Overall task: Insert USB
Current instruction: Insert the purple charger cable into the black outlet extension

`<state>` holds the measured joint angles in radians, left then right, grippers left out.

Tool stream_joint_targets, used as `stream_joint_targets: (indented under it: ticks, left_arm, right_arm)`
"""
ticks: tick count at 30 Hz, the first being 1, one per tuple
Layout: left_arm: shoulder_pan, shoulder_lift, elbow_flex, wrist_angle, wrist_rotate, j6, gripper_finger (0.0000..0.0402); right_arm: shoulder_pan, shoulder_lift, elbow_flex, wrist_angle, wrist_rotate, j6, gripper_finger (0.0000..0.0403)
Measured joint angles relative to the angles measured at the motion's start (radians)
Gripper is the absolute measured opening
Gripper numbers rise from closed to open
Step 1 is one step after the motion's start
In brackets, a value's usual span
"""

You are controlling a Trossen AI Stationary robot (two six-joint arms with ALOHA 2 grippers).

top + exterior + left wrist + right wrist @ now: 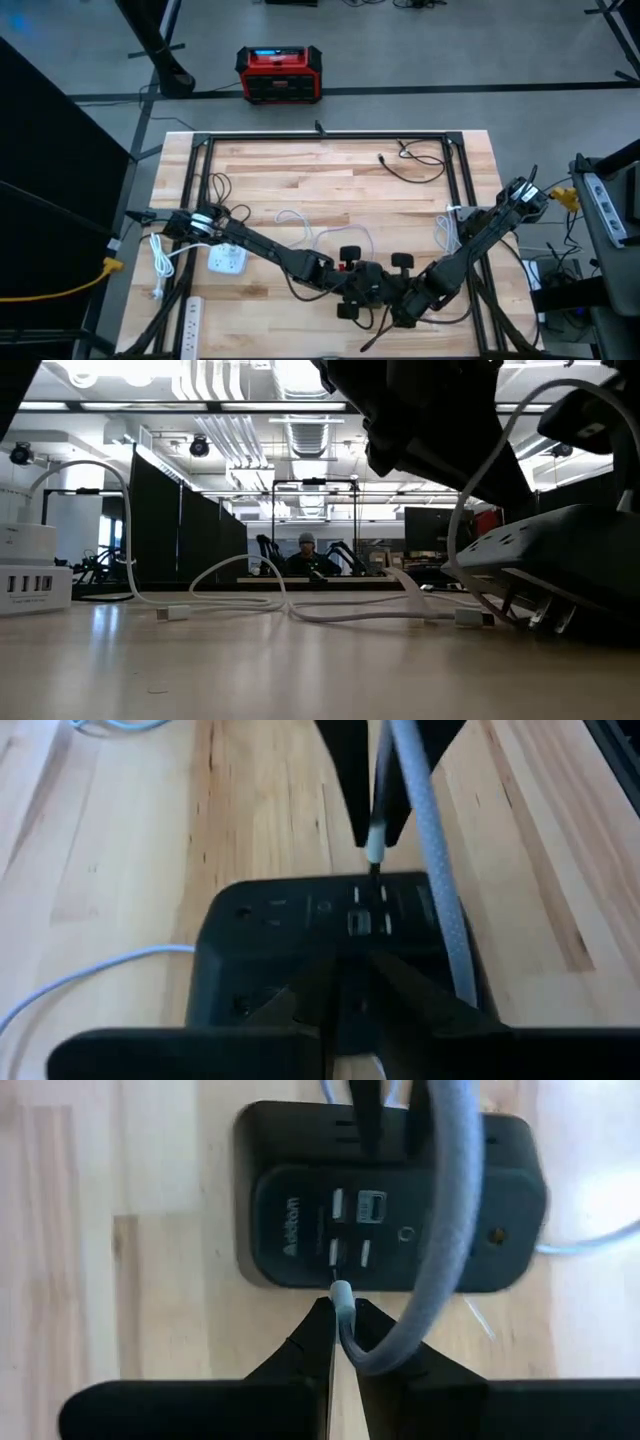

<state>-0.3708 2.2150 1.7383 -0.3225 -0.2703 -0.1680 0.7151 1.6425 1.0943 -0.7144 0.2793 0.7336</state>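
Observation:
A black power hub (390,1210) with several USB ports lies near the table's front middle (362,287); in the low view it sits tilted (560,550). My right gripper (340,1320) is shut on a USB plug (341,1292) on a grey braided cable (445,1230). The plug's metal tip stands at a port on the hub's face (337,1258); whether it is inside I cannot tell. My left gripper (345,1010) is shut above the hub from the opposite side. My left gripper has its two fingers over the hub's edge (340,975), coming slanting down from the table's left. The black fingers against the black hub hide how far back it reaches. My right gripper pinches the plug's grey body (341,1302) between its fingertips, pointing steeply down at the hub's face. The fingers lie along the plug, and the cable loops back slack over the hub.
A white charging hub (228,262) and a white power strip (190,315) lie at the front left, with loose white cables (300,225) behind the arms. A black cable (415,165) lies at the far right. A person (306,555) sits beyond the table.

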Motion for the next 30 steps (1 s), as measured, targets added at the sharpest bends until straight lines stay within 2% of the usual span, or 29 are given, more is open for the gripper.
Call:
stream_joint_targets:
  ticks: [13,30]
  left_arm:
    - [-0.004,0.000,0.000,0.001,0.000,-0.016,0.0041]
    - [-0.018,0.000,0.000,-0.005,0.001,-0.026,0.0041]
  right_arm:
    - [-0.015,-0.010,-0.005,0.053,0.035,-0.004,0.0013]
    - [-0.025,-0.002,-0.019,0.107,0.009,0.034,0.0013]
